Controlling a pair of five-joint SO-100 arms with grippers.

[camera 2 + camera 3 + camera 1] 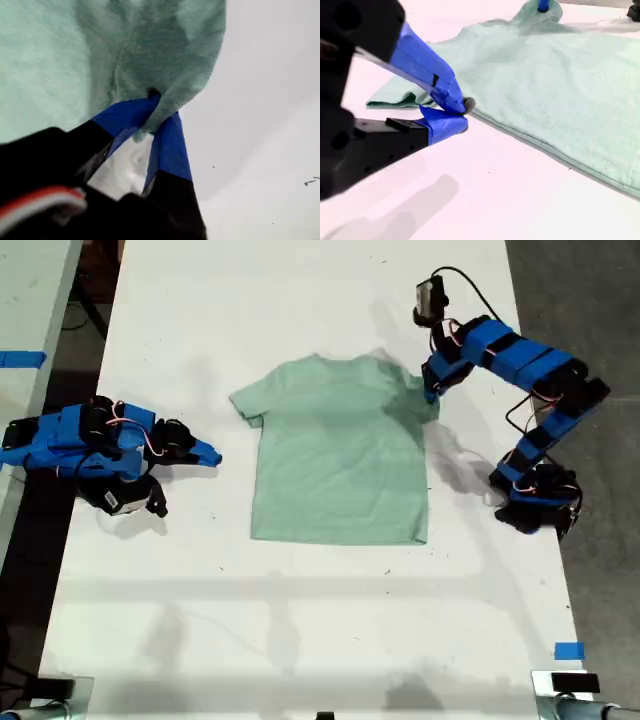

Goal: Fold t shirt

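Mint-green t shirt (pixel 335 455) lies flat on the white worktop (pixel 300 300) for folding; the first tool (pixel 152 116) pinches its sleeve to lift it, while the second tool (pixel 454 114) rests closed and empty beside it.

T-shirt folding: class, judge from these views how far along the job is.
Done: the t shirt lies spread flat on the table, no fold made. In hand: my first gripper pinches one sleeve. My second gripper sits shut beside the shirt, holding nothing. Left: every fold.

White table (pixel 300 640), pale mint t shirt (pixel 340 460) spread flat mid-table, blue tape square (pixel 568 651) near an edge
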